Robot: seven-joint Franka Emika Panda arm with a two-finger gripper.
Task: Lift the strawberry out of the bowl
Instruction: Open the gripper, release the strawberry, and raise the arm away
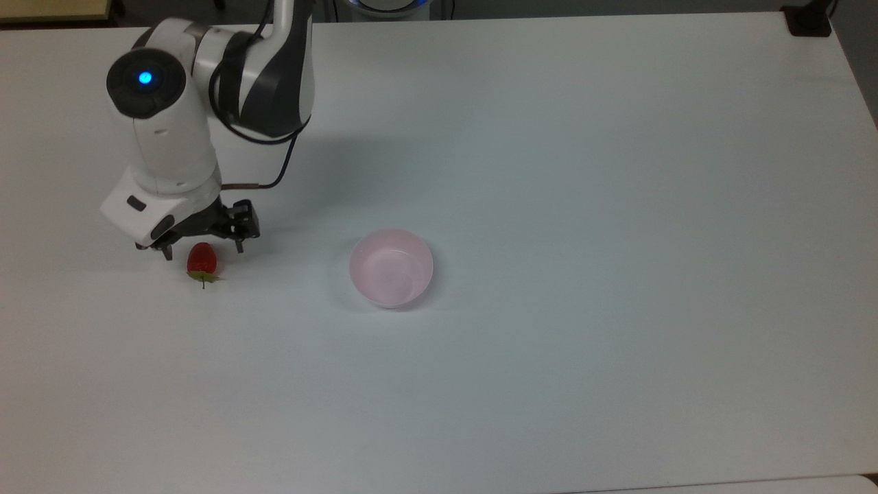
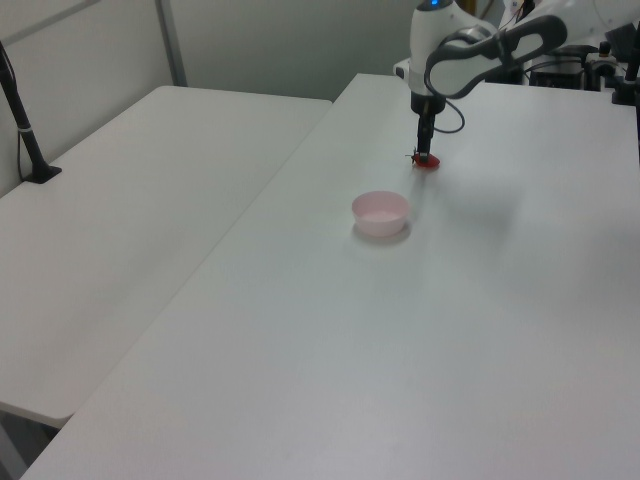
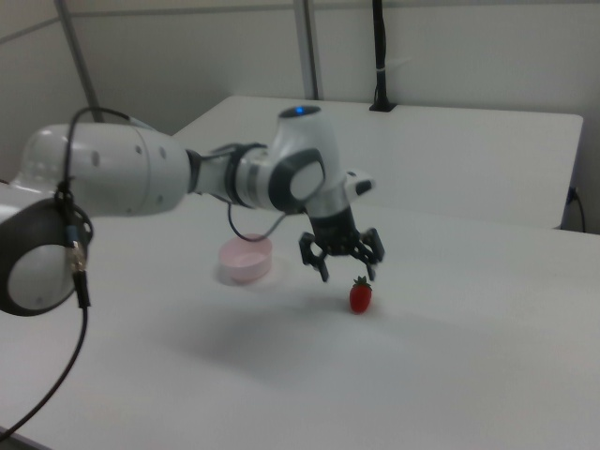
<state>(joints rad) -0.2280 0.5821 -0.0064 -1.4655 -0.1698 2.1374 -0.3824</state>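
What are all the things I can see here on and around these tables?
strawberry: one, red with a green cap, on the white table, well apart from the bowl, toward the top view's left.
bowl: one, pale pink, empty, near the table's middle.
table: one, white, holding both things.
second table: one, white, alongside at the left view's left.
black post: one, standing on the second table.
robot arm: one, white and dark grey, with a blue light on top.
tool: one, black, open, just above the strawberry, not gripping it.
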